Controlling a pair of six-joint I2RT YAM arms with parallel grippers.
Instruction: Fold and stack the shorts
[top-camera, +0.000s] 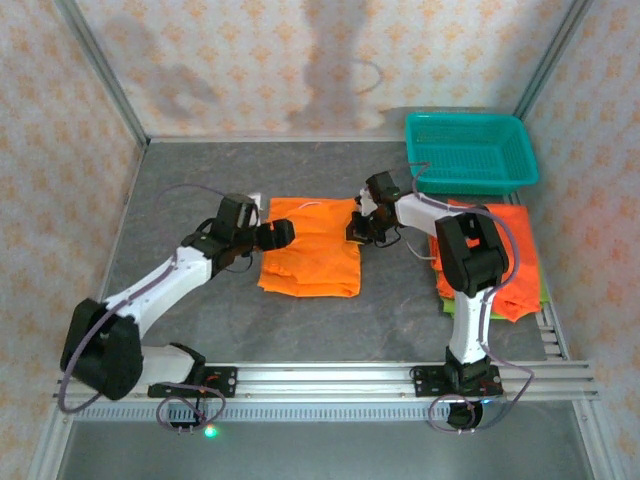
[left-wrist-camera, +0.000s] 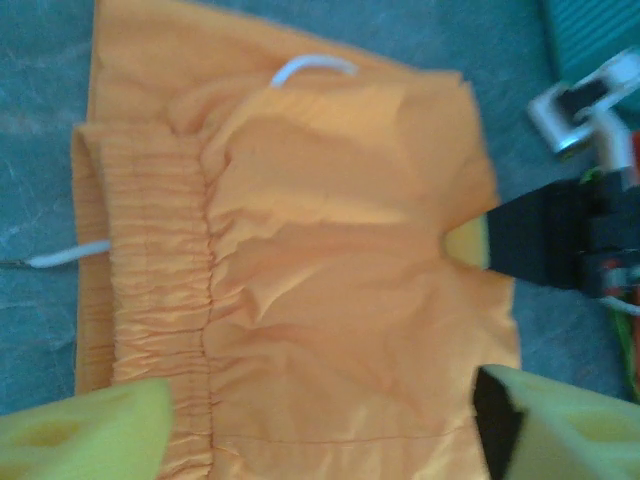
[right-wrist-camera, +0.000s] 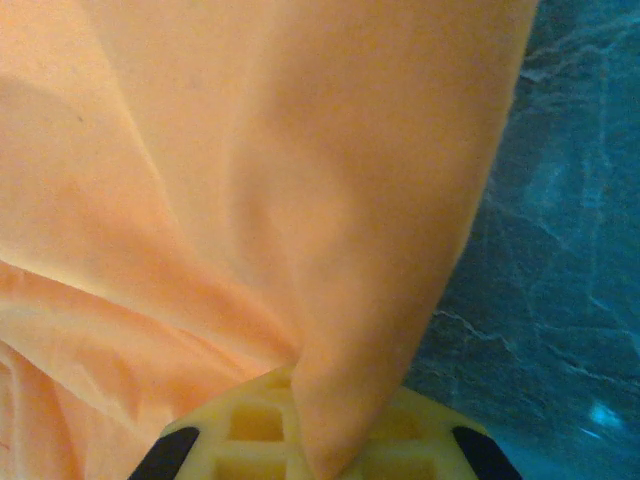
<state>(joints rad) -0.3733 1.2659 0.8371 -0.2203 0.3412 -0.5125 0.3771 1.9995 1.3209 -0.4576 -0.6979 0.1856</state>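
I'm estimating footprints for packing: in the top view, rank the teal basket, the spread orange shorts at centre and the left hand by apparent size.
1-2. teal basket and orange shorts: they look about alike, so I won't rank them.
3. left hand: clearly smallest.

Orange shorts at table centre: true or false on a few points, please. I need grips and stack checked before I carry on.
1. The right gripper is shut on the orange shorts. True.
2. The left gripper clamps them too. False: its jaws stand open over the cloth.
3. The stack lies inside the teal basket. False: it lies on the table, on the basket's near side.
4. Lime green cloth shows under the stack. True.
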